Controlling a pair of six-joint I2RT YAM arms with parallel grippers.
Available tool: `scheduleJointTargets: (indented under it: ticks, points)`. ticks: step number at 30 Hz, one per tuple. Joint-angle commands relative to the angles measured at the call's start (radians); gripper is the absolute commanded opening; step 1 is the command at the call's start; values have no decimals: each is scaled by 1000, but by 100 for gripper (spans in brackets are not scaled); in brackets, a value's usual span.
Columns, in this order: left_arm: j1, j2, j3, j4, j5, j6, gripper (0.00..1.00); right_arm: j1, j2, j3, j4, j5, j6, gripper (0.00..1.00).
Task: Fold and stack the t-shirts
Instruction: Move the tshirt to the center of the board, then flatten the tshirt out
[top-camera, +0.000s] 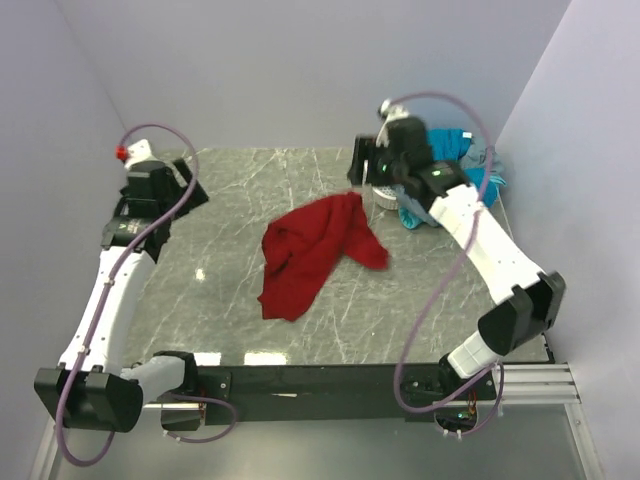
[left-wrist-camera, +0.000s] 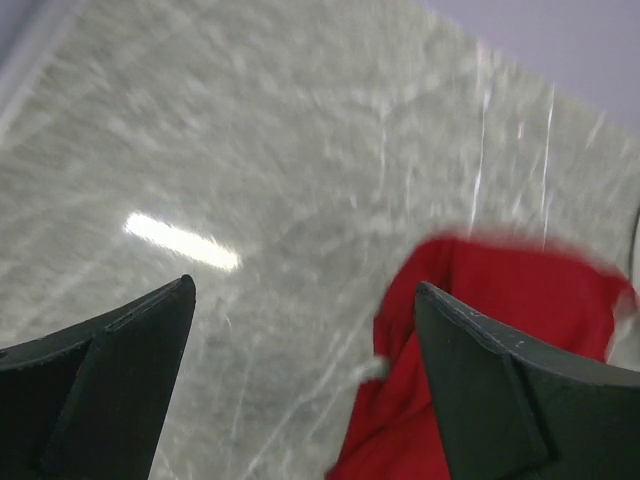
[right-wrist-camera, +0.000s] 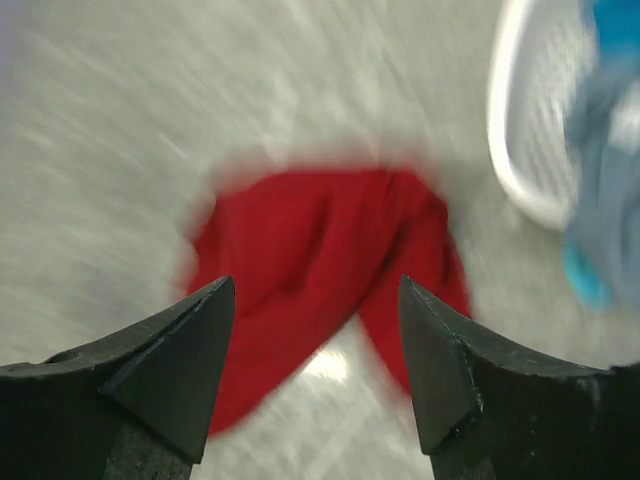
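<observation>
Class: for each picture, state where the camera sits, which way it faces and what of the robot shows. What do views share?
Top external: above and behind the robot, looking down on the grey marbled table; left arm and right arm show.
Left wrist: facing down at the table; open left gripper shows.
Right wrist: facing down beside the white perforated plastic basket; open right gripper shows.
Shared: the crumpled dark red cloth t-shirt.

I see a glossy, marble-veined bench (top-camera: 230, 200), a matt, crumpled cloth red shirt (top-camera: 310, 255), and a white plastic basket (right-wrist-camera: 535, 100) at two o'clock.
</observation>
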Motion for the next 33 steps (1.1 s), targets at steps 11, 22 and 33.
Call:
scheduleJointTargets:
  ticks: [11, 22, 33]
  points:
    - [-297, 171, -146, 109, 131, -155, 92, -3, -10, -362, 12, 65, 65, 73]
    - [-363, 418, -112, 90, 181, -196, 74, -20, -25, -416, 27, 65, 89, 72]
    - [-369, 475, -118, 124, 228, -254, 52, -45, -50, -447, 38, 65, 95, 72]
